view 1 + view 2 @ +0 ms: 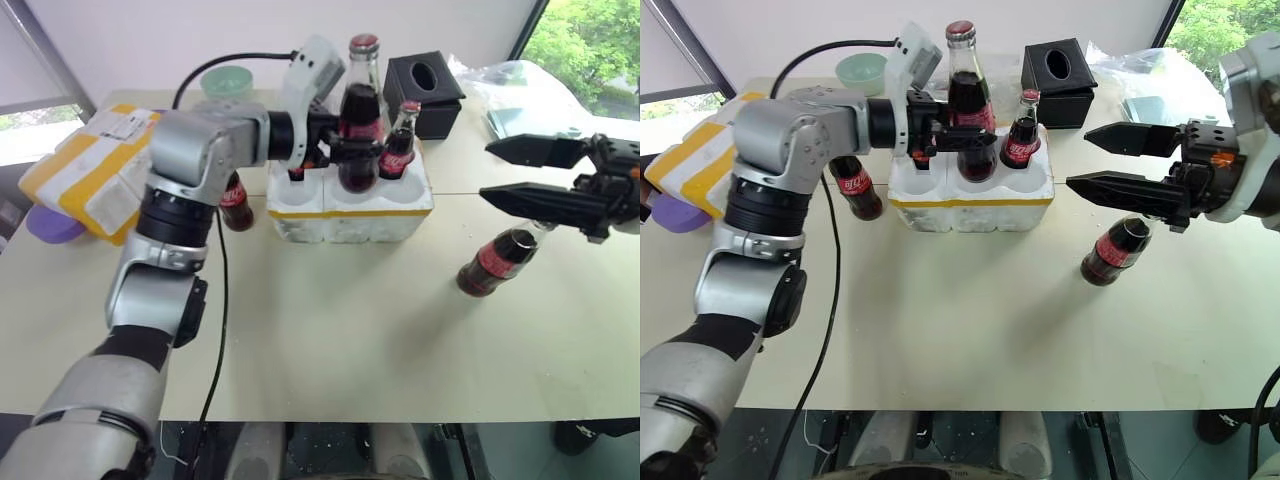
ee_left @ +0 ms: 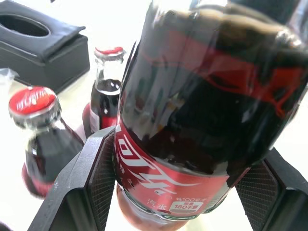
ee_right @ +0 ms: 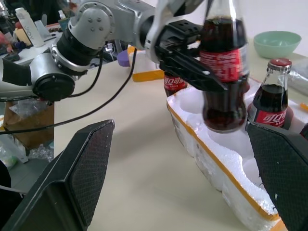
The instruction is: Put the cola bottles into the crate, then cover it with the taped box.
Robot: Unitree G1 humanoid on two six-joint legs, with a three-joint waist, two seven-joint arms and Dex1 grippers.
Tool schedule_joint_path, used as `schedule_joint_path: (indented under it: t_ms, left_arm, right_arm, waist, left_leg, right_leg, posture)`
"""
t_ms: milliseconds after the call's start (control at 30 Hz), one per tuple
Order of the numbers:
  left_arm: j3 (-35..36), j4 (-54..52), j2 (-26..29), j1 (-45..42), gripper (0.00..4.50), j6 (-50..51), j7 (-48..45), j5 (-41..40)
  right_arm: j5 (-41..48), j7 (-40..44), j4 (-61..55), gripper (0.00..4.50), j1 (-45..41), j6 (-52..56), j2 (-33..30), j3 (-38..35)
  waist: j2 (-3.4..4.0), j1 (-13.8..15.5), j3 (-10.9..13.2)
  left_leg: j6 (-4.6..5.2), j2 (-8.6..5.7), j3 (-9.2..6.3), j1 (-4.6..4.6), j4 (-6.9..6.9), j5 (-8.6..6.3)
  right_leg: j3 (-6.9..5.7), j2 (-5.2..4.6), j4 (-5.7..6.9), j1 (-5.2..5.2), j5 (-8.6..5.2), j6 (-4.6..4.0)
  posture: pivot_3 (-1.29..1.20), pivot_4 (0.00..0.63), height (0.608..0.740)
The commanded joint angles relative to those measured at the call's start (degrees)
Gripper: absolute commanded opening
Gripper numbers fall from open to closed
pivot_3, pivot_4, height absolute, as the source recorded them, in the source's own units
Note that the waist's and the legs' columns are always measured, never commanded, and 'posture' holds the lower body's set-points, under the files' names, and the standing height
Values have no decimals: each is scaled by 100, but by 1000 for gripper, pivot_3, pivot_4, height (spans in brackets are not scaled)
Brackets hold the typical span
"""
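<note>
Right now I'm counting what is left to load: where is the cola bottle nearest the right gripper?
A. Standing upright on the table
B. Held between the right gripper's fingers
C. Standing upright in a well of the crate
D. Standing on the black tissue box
A: the cola bottle stands upright on the table, below the open right gripper, outside the crate.

Pale table (image 1: 330,330) — crate (image 1: 350,212), taped box (image 1: 95,170), tissue box (image 1: 425,92), green bowl (image 1: 227,83), perhaps two loose cola bottles (image 1: 495,262)
</note>
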Motion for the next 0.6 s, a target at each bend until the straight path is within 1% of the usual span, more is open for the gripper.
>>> schedule_joint_path:
  t_ms: [33,300,600]
  left_arm:
    - [-19,294,-119,-318,2824,-648,20,299]
    - [-393,827,-342,-215,2824,-1317,-156,905]
    - [-783,771,-405,60,2824,-1362,-530,1269]
  right_arm:
    - [-88,-42,-88,4500,-42,-187,-14,-63]
    - [-155,-209,-81,4500,11,-281,70,-62]
    - [-299,-358,-80,4500,132,-362,168,-52]
  waist:
    - [0,-8,0]
    - [-1,11,0]
    - [1,12,-1]
  left_leg:
    - [0,0,0,1,0,0]
    - [0,0,0,-2,0,0]
    - [0,-1,0,-1,0,0]
  right_leg:
    - [0,0,0,0,0,0]
    - [0,0,-1,0,0,0]
    - [0,-1,-1,0,1,1]
  posture:
    - [0,150,739]
    - [0,150,739]
    - [0,150,739]
